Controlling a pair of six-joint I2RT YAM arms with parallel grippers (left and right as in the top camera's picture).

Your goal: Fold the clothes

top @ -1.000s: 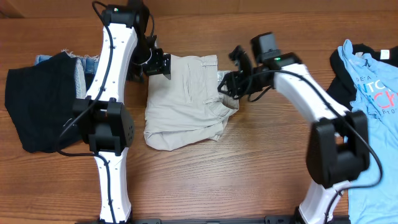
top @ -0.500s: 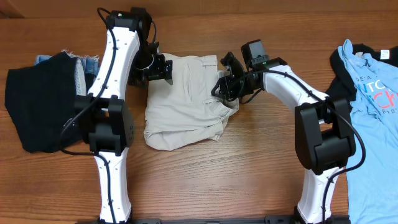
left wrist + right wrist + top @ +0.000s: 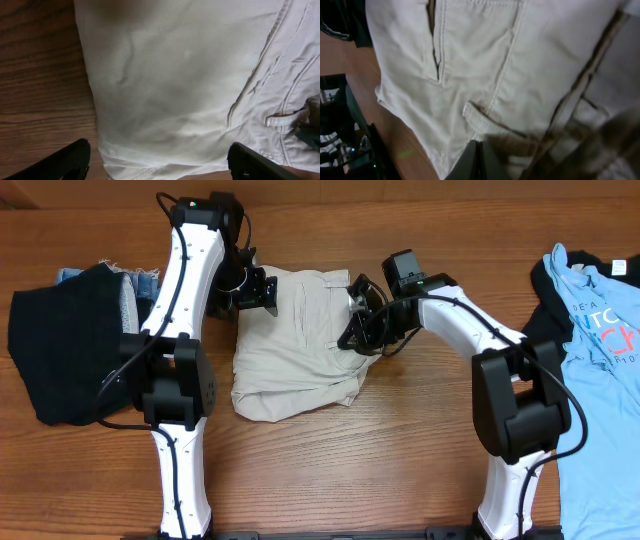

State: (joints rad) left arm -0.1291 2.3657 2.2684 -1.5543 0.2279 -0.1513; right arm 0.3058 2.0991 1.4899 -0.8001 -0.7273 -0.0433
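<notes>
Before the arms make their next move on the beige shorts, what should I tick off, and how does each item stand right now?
1. Right end effector shut on the shorts at their right edge, by a belt loop: ok, cloth appears pinched.
2. Left end effector gripping the left edge: not ok, it is open over the cloth.
3. Shorts lying flat: not ok, the lower edge looks rumpled.
4. Room on the table for a fold: ok, bare wood in front of the shorts.
5. Other garments out of the way: ok, black garment and blue shirt lie apart from the shorts.
</notes>
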